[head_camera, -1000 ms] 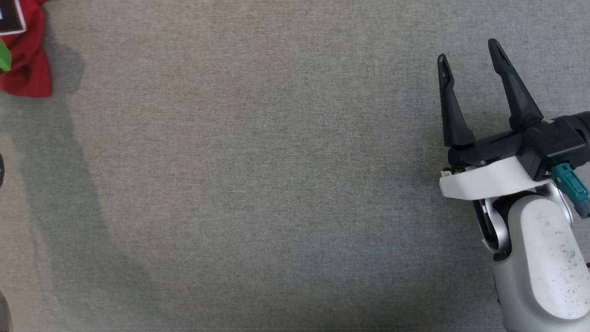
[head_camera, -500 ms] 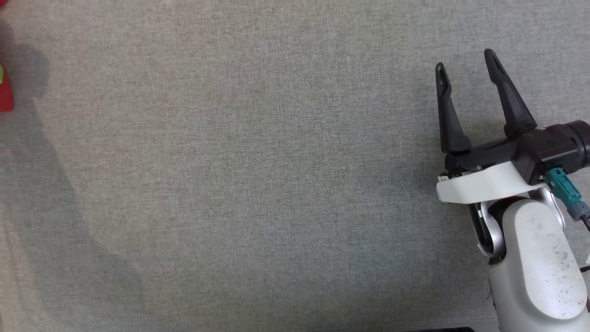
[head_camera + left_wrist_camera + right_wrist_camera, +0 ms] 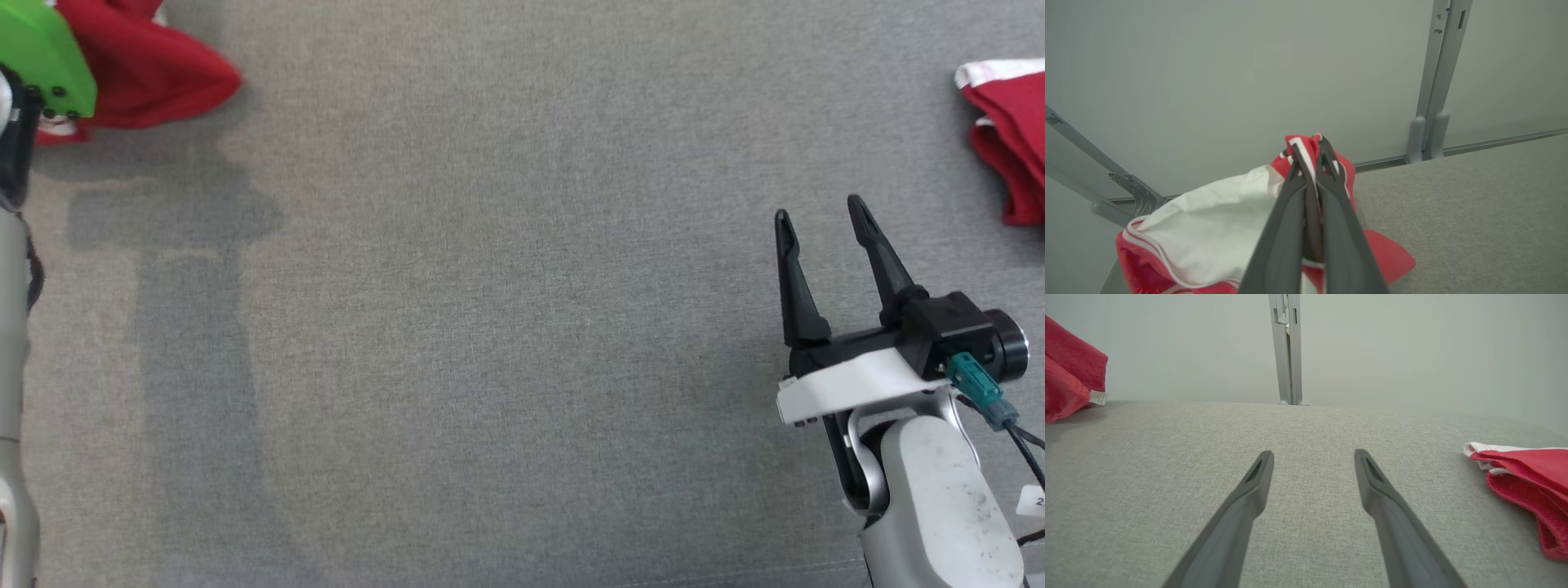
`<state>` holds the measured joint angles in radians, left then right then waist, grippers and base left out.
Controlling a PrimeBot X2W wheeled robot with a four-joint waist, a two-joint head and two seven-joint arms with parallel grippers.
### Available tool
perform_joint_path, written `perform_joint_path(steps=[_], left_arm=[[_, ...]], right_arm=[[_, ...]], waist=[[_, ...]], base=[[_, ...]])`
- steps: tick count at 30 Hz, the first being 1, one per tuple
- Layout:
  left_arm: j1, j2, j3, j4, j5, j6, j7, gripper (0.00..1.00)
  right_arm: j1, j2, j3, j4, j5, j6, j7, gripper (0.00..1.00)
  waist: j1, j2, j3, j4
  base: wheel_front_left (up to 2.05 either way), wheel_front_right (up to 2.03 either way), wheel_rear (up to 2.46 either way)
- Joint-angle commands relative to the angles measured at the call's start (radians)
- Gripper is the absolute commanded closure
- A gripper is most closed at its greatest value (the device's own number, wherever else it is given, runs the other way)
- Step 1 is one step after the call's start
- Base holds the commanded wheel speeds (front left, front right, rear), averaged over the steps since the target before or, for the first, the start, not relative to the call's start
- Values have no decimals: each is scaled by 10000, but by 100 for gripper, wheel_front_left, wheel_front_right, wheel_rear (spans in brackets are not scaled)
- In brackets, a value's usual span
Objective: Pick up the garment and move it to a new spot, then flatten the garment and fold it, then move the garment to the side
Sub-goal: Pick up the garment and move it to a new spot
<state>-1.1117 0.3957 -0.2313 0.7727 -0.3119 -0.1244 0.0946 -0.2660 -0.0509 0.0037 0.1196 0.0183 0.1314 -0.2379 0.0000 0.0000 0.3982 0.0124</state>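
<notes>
Newly clenched, left gripper (image 3: 1309,146) pinches the red-and-white garment (image 3: 1208,212) at 10 o'clock; right gripper (image 3: 819,209) stands released at 4 o'clock.

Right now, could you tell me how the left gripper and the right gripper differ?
The left gripper has its fingers pressed together, while the right gripper has its fingers spread apart. The left gripper pinches a fold of the red and white garment, while the right gripper holds nothing and sits over the bare grey surface. Both have two long dark fingers.
</notes>
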Motion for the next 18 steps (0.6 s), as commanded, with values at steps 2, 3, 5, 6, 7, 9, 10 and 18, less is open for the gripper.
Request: perform_joint_path(steps=[2, 3, 5, 6, 7, 9, 10, 18], left_arm=[[252, -268, -263, -509, -253, -52, 23, 100], [355, -385, -366, -697, -321, -53, 39, 100], [584, -637, -612, -1143, -448, -59, 78, 100], [744, -795, -740, -1382, -525, -62, 105, 100], [901, -940, -836, -1578, -597, -63, 125, 100], [1301, -1285, -999, -2001, -756, -56, 96, 100], [1575, -1527, -1101, -2191, -835, -8, 87, 100], [4055, -2939, -2162, -2836, -1002, 223, -534, 100]], right_arm=[[417, 0, -146, 211, 167, -15, -102, 0], [516, 1, -188, 289, 201, -15, -123, 0], [754, 3, -262, 409, 287, -15, -161, 0], [870, 3, -279, 464, 350, -15, -184, 0], [945, 2, -274, 517, 399, -15, -196, 0], [1134, 1, -247, 587, 495, -15, -203, 0], [1213, 1, -230, 614, 542, -15, -218, 0], [1367, 2, 218, 869, 979, -15, -276, 0]], waist=[[0, 0, -1813, -581], [0, 0, -1993, -637], [0, 0, -2312, -765], [0, 0, -2462, -840], [0, 0, -2560, -899], [0, 0, -2692, -1017], [0, 0, -2727, -1071], [0, 0, -2405, -1531]], base=[[0, 0, 0], [0, 0, 0], [0, 0, 0], [0, 0, 0], [0, 0, 0], [0, 0, 0], [0, 0, 0], [0, 0, 0]])
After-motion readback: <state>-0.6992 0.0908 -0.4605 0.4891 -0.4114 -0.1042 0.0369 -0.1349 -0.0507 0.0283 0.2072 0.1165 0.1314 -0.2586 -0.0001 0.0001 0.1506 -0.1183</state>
